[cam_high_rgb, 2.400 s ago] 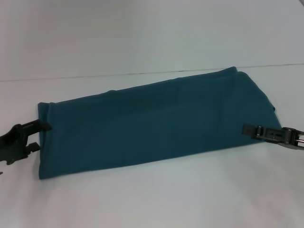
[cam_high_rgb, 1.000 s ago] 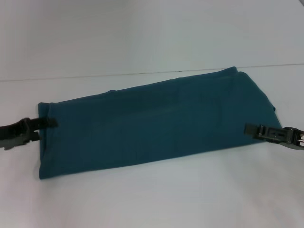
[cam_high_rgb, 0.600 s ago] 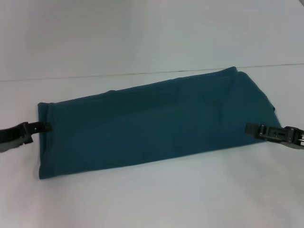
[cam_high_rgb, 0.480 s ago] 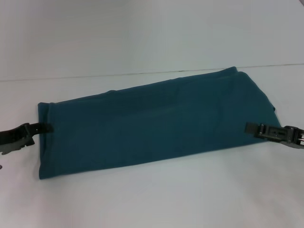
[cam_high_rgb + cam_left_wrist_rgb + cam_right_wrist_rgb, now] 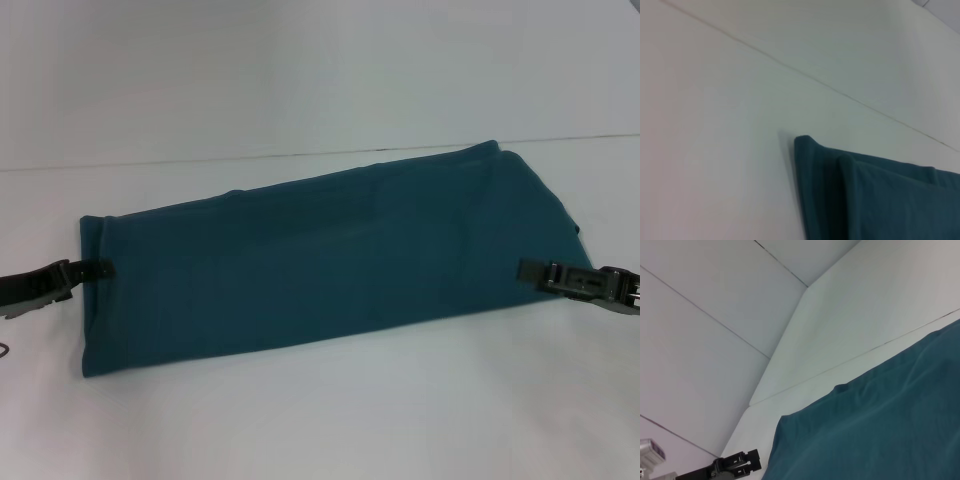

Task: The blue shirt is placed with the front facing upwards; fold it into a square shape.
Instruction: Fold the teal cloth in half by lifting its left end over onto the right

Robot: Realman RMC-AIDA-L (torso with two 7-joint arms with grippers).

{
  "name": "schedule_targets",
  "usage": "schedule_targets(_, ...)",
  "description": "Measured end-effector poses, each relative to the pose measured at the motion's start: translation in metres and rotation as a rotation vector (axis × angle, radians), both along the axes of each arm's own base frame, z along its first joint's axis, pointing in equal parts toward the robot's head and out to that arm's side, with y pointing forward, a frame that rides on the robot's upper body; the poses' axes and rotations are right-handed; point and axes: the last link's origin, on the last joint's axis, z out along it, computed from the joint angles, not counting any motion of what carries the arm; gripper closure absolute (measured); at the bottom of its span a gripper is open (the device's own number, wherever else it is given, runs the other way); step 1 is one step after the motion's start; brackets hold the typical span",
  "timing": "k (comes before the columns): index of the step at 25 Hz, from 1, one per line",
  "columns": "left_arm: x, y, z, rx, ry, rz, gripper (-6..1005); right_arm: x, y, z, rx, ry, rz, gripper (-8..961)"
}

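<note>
The shirt [image 5: 320,260] lies on the white table [image 5: 320,420] as a long, narrow folded band, running from the near left up to the far right in the head view. Only plain teal cloth faces up; neither print nor collar shows. The band's left end is square-cut, and the left wrist view [image 5: 875,195] shows layered folds stacked at that corner. Its right end is rounded and slightly bunched.

The left gripper [image 5: 98,268] reaches in low from the left, its tip at the shirt's left edge, about midway along that end. Its fingers are apart at the cloth, and they do not pinch the fabric.

The right gripper [image 5: 525,269] reaches in from the right, its tip hovering over the shirt's right end near the front edge. Its jaws are open and do not clasp the cloth.

In the right wrist view the shirt [image 5: 880,425] fills the foreground, with the left gripper [image 5: 752,459] just beside its far edge.
</note>
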Motion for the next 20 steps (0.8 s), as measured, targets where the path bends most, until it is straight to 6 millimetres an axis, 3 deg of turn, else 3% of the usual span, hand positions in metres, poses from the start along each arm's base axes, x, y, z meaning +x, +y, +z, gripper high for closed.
schedule_targets(20, -0.0005, -0.0016, -0.0075, -0.019, 0.038, -0.023, 204, 0.0012, -0.0005, 0.0020, 0.008, 0.005, -0.006, 57)
